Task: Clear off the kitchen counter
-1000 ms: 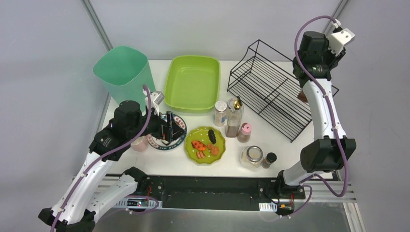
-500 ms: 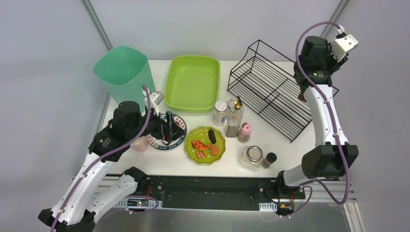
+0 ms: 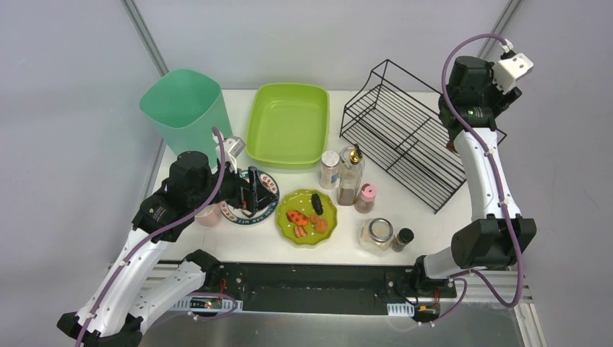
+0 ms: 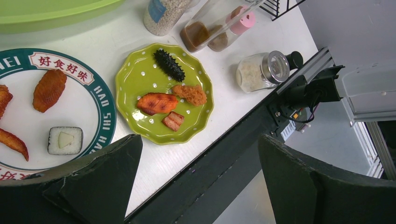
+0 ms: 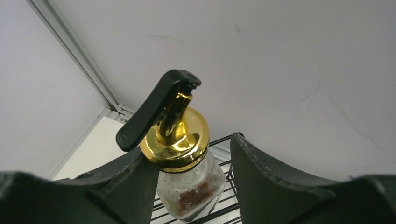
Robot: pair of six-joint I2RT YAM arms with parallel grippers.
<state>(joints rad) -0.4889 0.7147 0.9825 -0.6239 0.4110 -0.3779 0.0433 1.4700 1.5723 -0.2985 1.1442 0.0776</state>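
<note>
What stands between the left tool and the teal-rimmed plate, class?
Nothing visible does. The open left tool hovers over the teal-rimmed plate, with only the food pieces lying on it. The green plate sits beside it, not in the way.

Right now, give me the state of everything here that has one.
Pump bottle: upright, capped, at the rack.
Left hand: open, empty.
Right hand: open around pump bottle.
Lime tub: empty.
Green plate: holding food.
White plate: holding food.
Glass jar: upright, lidded.
</note>
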